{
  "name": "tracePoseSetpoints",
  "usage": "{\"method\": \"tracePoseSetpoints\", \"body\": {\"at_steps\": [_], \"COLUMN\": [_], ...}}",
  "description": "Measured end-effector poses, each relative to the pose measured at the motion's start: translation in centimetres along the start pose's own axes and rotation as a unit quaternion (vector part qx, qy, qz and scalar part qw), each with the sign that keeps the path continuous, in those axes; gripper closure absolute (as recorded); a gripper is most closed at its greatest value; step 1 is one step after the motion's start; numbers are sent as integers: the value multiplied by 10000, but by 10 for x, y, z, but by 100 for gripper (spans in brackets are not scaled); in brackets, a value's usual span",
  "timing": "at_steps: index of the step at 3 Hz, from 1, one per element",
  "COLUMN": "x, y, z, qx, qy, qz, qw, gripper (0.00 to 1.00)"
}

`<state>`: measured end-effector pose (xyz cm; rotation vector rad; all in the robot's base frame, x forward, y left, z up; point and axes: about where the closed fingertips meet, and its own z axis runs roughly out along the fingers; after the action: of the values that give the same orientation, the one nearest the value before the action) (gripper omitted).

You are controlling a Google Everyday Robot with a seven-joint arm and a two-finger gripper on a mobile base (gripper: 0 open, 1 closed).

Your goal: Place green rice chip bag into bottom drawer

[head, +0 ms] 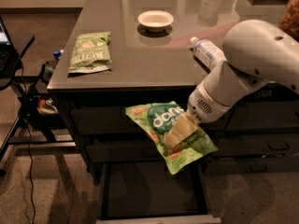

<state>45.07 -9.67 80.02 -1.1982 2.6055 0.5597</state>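
Note:
The green rice chip bag (161, 125) is bright light green with a dark oval logo. My gripper (180, 133) is shut on it and holds it in the air, tilted, in front of the cabinet's upper drawers. The bag hangs above the back of the open bottom drawer (152, 192), a dark wide box pulled out toward the camera with a pale front edge. The white arm reaches in from the right.
On the tabletop lie a flat olive-green bag (90, 51) at the left, a white bowl (155, 19) at the back and a water bottle (208, 52) on its side by the arm. A dark stand with cables (28, 106) is at the left.

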Motion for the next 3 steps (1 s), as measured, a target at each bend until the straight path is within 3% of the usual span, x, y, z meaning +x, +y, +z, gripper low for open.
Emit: {"method": "tracePoseSetpoints", "body": {"at_steps": [1,2,3], "x": [0,26,76], "y": [0,11,23], "z": [0,34,96], "qx": [0,-231,-550], "qy": [0,146,409], "qz": [0,141,409], "qw": [10000,9995,9968], "gripper": [100,100,100]}}
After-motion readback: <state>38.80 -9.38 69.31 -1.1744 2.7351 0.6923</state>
